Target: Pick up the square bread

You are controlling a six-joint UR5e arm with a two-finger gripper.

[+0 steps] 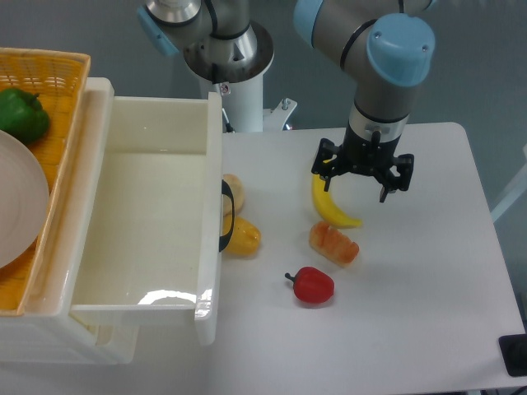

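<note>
From my station I see the square bread [333, 243] lying on the white table [428, 271], a little right of the middle, between the banana [332, 207] above it and the red pepper [312, 285] below it. Its long axis runs on a diagonal, the upper end pointing toward the far left and the lower end toward the near right, with pale streaks showing along its orange-brown top. The banana is just beside the loaf's upper end; I cannot tell whether the two touch. The red pepper sits near the loaf's lower left, apart from it, with its stem pointing left. My gripper [363, 177] hangs over the table behind the loaf, its black fingers [324, 174] spread apart with nothing between them, the left finger over the top end of the banana. To the left stands a large white bin [152, 239], open at the top, and a rounded pale tan item and a glossy yellow fruit or vegetable lie against its right wall, partly behind a black handle [226, 216]; they are well apart from the loaf. Farther left an orange woven basket [58, 74] holds a green pepper [22, 113] and part of a white plate [18, 202]. Nothing lies on top of the loaf, though the banana crowds its far side and the pepper its near side.
</note>
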